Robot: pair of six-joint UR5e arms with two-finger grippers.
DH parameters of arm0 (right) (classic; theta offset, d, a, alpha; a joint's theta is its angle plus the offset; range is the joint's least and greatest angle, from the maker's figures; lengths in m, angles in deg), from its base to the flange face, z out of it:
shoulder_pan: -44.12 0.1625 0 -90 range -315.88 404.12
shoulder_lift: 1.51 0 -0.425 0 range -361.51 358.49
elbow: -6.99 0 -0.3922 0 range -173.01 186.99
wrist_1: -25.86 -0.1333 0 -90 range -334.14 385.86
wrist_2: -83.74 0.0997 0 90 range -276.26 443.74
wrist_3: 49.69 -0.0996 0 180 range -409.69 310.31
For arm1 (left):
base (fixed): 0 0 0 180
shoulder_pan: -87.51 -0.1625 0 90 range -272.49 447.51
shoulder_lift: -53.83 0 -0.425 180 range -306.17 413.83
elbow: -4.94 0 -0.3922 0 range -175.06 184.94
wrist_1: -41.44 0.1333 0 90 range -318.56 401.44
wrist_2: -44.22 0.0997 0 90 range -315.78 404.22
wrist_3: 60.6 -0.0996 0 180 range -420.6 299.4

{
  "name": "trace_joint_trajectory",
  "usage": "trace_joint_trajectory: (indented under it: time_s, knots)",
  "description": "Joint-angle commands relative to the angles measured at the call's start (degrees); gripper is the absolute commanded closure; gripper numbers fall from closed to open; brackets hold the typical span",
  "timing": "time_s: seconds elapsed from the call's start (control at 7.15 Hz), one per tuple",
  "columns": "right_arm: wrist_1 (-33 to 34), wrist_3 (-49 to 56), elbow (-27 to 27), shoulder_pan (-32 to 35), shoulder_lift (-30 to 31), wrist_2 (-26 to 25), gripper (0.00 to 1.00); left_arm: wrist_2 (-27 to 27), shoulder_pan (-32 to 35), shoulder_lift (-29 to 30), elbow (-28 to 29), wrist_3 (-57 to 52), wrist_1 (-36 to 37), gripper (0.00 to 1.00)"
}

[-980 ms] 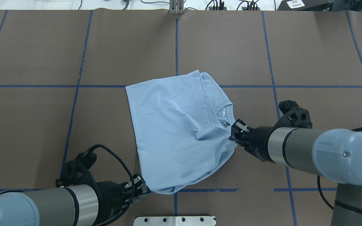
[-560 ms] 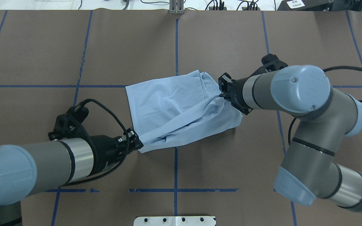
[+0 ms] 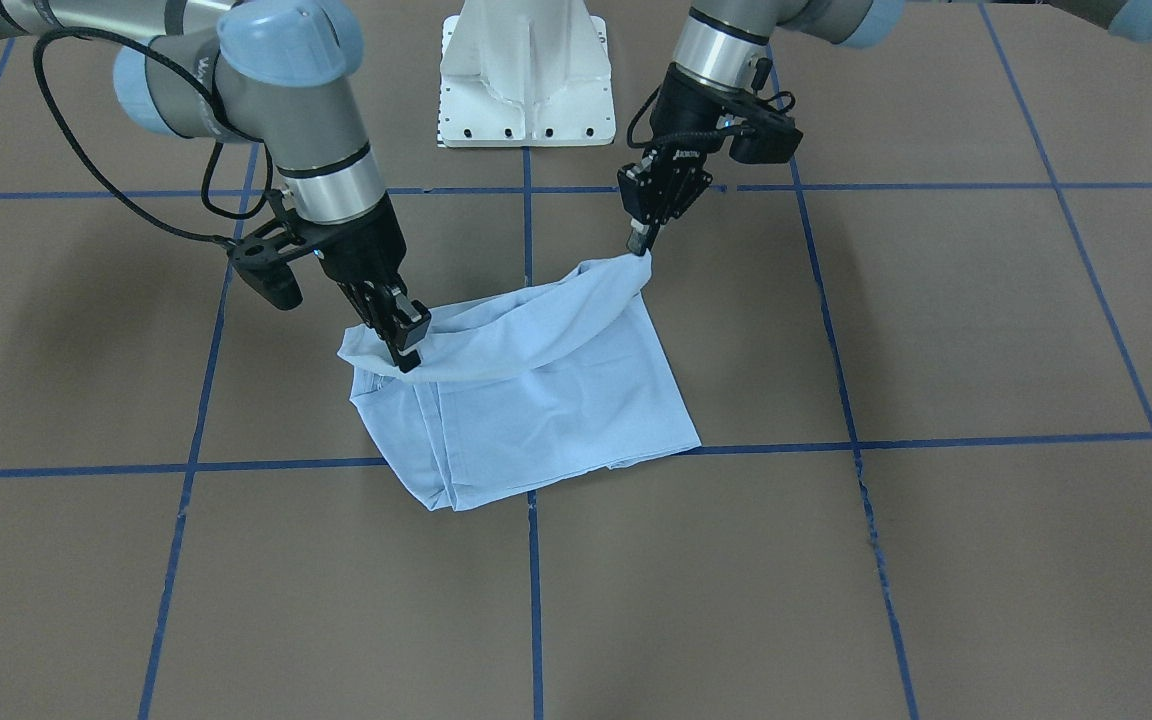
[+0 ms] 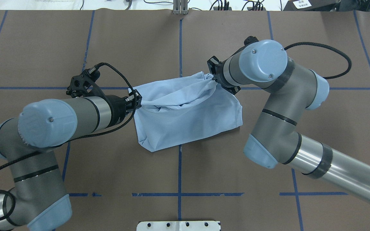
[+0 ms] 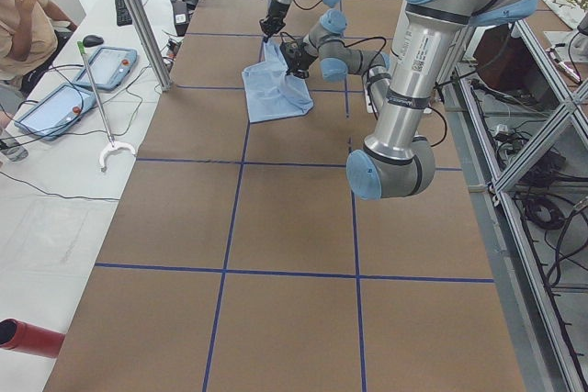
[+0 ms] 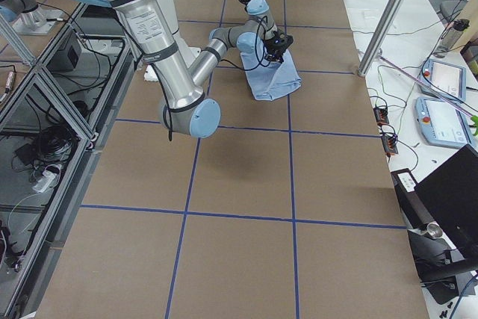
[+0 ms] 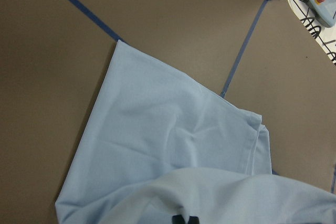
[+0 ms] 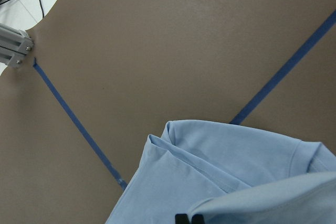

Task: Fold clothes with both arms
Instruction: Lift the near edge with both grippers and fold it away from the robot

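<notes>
Blue shirt (image 4: 188, 120) lay part-folded on the table (image 4: 236, 166); left gripper (image 4: 138, 102) and right gripper (image 4: 213, 77) each pinched one end of its lifted edge.

A brown table (image 4: 43, 48) gridded with blue tape (image 4: 180, 48) stands beside a white bench (image 5: 55, 218) carrying two tablets (image 5: 108, 66).

T-shirt (image 4: 188, 109): light blue, plain on the faces that show.
Worktop (image 4: 43, 48): matt brown, crossed by a grid of blue tape lines (image 4: 180, 48).
Left arm (image 4: 85, 112), right arm (image 4: 278, 96): grey and silver segments, pale blue joint caps, thin black bands.
Left end effector (image 4: 139, 102), right end effector (image 4: 213, 78): black.
Cables (image 4: 313, 43): black, braided weave.
Pedestal base (image 3: 526, 70): white.
</notes>
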Motion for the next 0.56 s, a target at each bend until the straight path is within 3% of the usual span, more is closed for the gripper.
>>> trace_joint_trajectory:
  time_s: [0.0, 0.28, 0.42]
  knots:
    - [-3.48, -0.06, 5.01, 0.73, -2.57, 0.22, 1.0, -2.59, 3.87, 0.97, 3.82, -4.31, -3.24, 1.0]
    - [-3.48, 0.11, 6.58, 2.22, -3.97, 1.89, 1.0, -4.64, 6.16, 1.06, 4.25, -8.96, -2.72, 1.0]
    - [-3.48, 0.11, 10.42, 2.57, -7.2, 1.98, 1.0, -4.72, 7.39, 1.06, 5.65, -11.33, -3.07, 1.0]
